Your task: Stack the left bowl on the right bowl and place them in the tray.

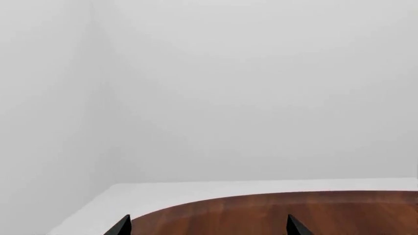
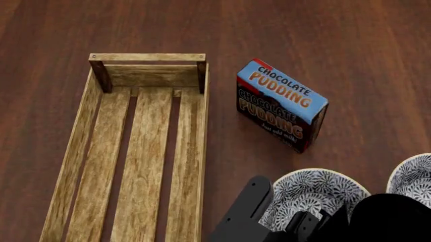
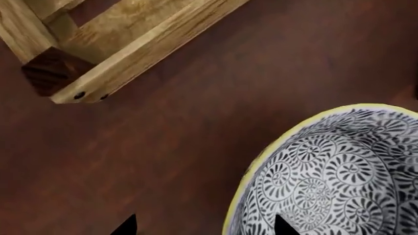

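The left bowl, white with a black swirl pattern, sits on the table to the right of the tray, a long empty light-wood crate. The right bowl shows partly at the right edge. Black arm parts cover the left bowl's near side. In the right wrist view my right gripper is open, one fingertip over the inside of a yellow-rimmed bowl, the other outside its rim. A tray corner shows beyond. My left gripper is open and empty, facing the table's far edge.
A blue-and-brown chocolate pudding box stands between the tray and the bowls, behind the left bowl. The dark wooden table extends behind it. The left wrist view shows the table's rounded edge and a pale wall.
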